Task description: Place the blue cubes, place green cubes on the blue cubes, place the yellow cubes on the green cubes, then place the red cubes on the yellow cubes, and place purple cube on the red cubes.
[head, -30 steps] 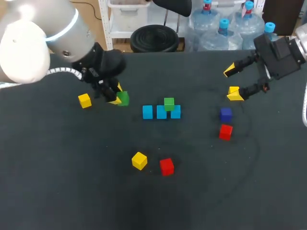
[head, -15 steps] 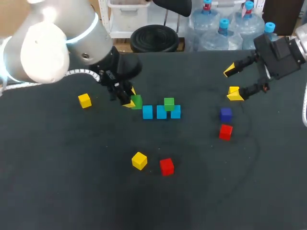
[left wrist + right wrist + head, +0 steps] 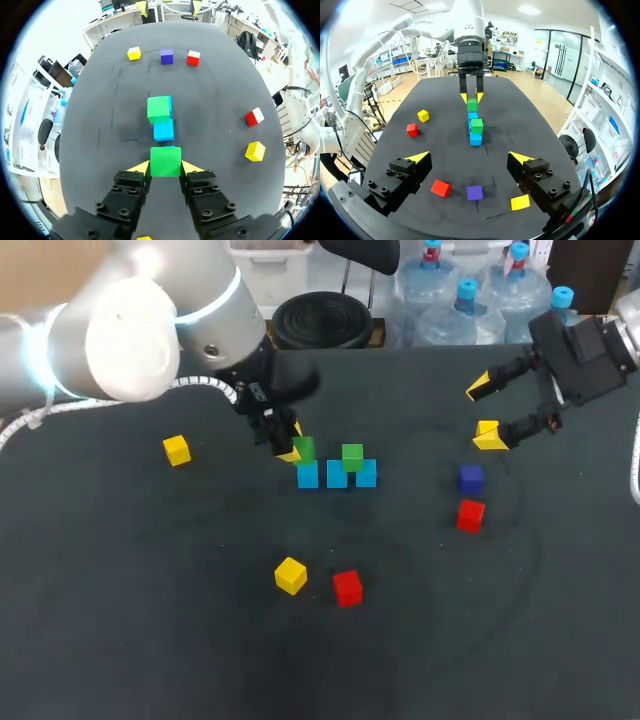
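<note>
Nearest the robot, the near yellow cube (image 3: 290, 575) & the near red cube (image 3: 347, 588) sit close together on the bench (image 3: 150, 640). Further out is the row of 3 blue cubes (image 3: 337, 476), w/ the first green cube (image 3: 352, 454) on top, over the middle & right ones. The L hand (image 3: 297, 451) grips the second green cube (image 3: 304, 448) btw its yellow tips, right over the left end of the blue row. Can't tell if it touches yet. On the R side lie the other red cube (image 3: 470, 515), then the purple cube (image 3: 471, 479). Past them the R hand (image 3: 484, 413) hangs wide open, holding nothing, w/ the far yellow cube (image 3: 487, 428) just beside it. Step in hand, prob.: green on blue. Next the L hand should go down gently, set its cube next to the first green one, then let go.
</note>
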